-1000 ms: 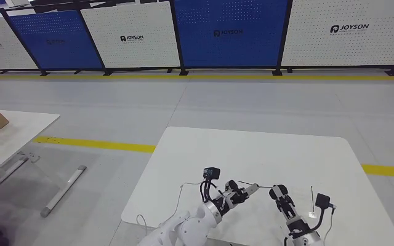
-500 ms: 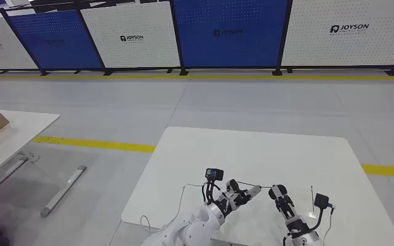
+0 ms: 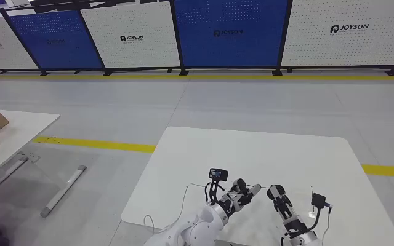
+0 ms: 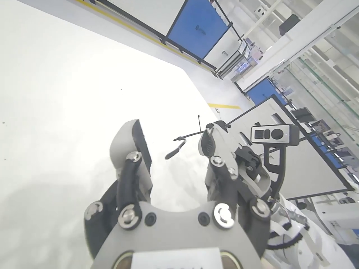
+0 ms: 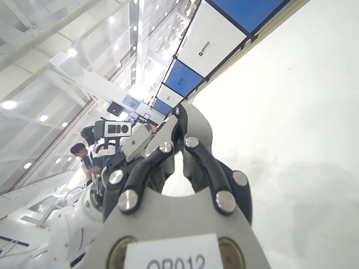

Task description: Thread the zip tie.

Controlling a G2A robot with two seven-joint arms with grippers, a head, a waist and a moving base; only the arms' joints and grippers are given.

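We see the zip tie (image 4: 190, 135) held in the air above the white tabletop (image 4: 70, 71), gripped by one arm.
In the left wrist view, the left gripper (image 4: 174, 130) has its jaws spread wide and holds nothing. The thin black strap passes one fingertip and its end reaches into the gap; this is the view that gives us its long run. In the right wrist view, the right gripper (image 5: 179, 110) has its jaws pressed together on a dark bit of the zip tie at their tips. A white label (image 5: 171, 250) with dark print, cut off at the edge, sits on its body. In the top view, both arms sit close together by the tabletop's robot-side edge, and the blue and white panels (image 3: 231, 31) behind carry small logos.
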